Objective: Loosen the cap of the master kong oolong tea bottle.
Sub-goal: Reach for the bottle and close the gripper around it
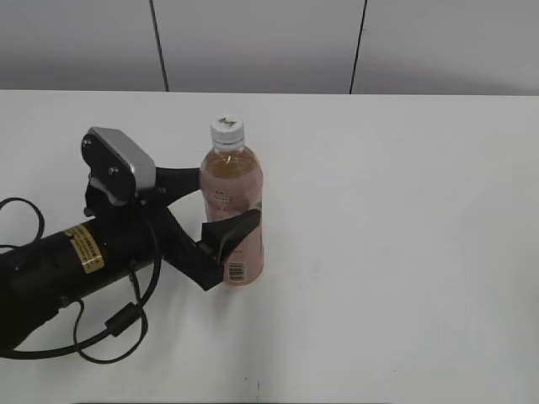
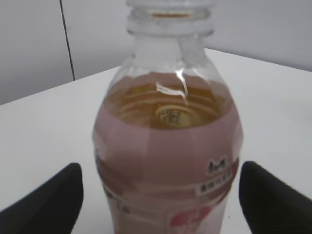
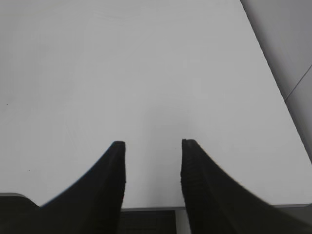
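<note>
Since the worktop [image 1: 404, 252] is just a big plain white surface, the only real action is toward the left-middle of it, where the left arm [image 1: 59, 265] lies low across the surface with a silver camera block on its wrist and black cables looping beside it. The master kong oolong tea bottle [image 1: 233, 198] stands upright there, amber tea inside, pink label, barcode near the bottom. The left hand [image 1: 221, 206] is spread open with one finger on each side of the bottle's body; in the wrist view there's clear space between both fingers and the label. The right hand [image 3: 152, 146] is also open, hovering over bare worktop, holding nothing. The cap [image 1: 226, 128] sits on top, white with a little green mark.
</note>
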### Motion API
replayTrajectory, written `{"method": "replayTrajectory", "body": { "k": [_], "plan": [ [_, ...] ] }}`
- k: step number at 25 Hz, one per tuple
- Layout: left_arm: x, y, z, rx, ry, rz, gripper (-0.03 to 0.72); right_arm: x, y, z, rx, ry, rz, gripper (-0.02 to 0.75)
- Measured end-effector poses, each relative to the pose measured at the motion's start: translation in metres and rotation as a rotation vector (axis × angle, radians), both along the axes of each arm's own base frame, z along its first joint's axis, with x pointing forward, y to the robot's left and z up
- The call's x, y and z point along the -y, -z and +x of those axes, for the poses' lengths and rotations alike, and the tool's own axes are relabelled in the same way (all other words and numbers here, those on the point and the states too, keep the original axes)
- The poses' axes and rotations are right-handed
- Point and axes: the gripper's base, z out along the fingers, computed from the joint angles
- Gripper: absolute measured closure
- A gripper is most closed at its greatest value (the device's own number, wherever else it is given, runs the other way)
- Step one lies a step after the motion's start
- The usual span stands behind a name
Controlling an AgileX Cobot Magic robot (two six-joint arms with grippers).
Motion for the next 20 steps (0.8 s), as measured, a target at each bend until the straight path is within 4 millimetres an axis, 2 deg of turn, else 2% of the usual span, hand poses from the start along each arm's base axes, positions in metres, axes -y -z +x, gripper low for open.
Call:
{"method": "replayTrajectory", "body": {
  "k": [16,20],
  "plan": [
    [0.009,0.023,0.012,-0.036,0.019,0.024,0.104,0.0,0.0,0.0,0.0,0.002,0.003,0.444],
    [0.008,0.022,0.014,-0.039,-0.006,0.02,0.156,0.0,0.0,0.0,0.0,0.003,0.005,0.444]
  ]
}}
